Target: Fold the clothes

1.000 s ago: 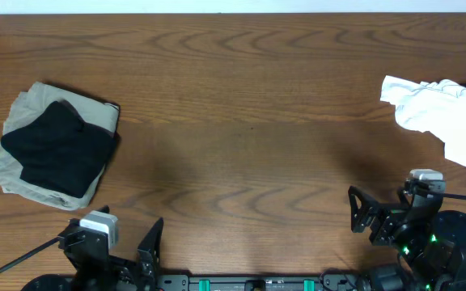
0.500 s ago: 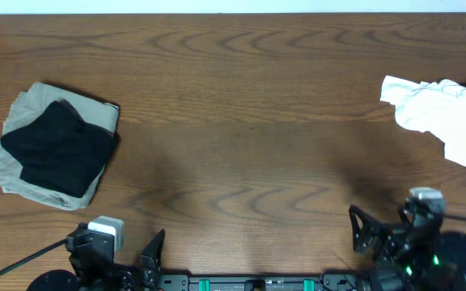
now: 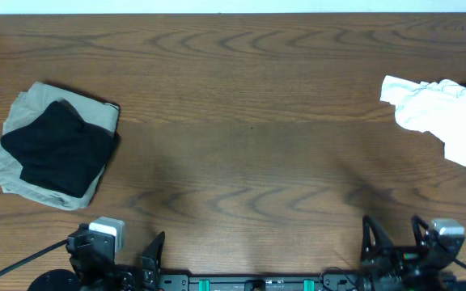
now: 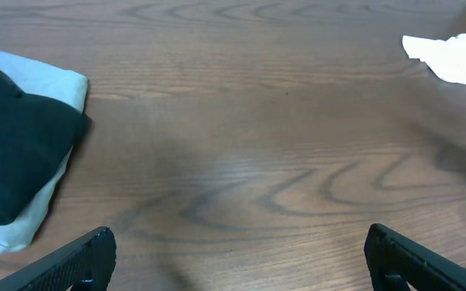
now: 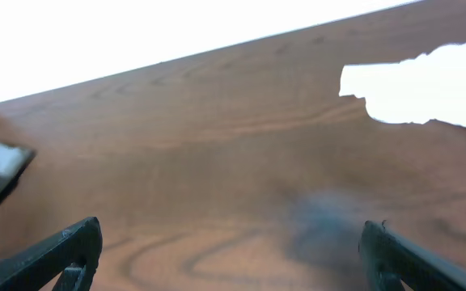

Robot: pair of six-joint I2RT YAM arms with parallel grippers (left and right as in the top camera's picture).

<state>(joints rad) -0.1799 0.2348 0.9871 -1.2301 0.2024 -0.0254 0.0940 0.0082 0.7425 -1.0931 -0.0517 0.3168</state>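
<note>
Overhead: a folded black garment (image 3: 55,149) lies atop a folded beige garment (image 3: 23,105) at the surface's (image 3: 249,97) left, and a crumpled white garment (image 3: 447,117) lies far right.
Left wrist: the left claw (image 4: 237,267) is released, spread wide.
Right wrist: the right claw (image 5: 233,259) is likewise released.

I see the upper garment (image 3: 55,147) lying on the lower garment (image 3: 23,105), ahead and left of the left gripper (image 4: 237,242). Loose garment (image 3: 447,117) sits ahead and right of the right gripper (image 5: 229,234), at the right edge of the table (image 3: 249,97). The two piles are well apart. Both grippers at the near edge.
</note>
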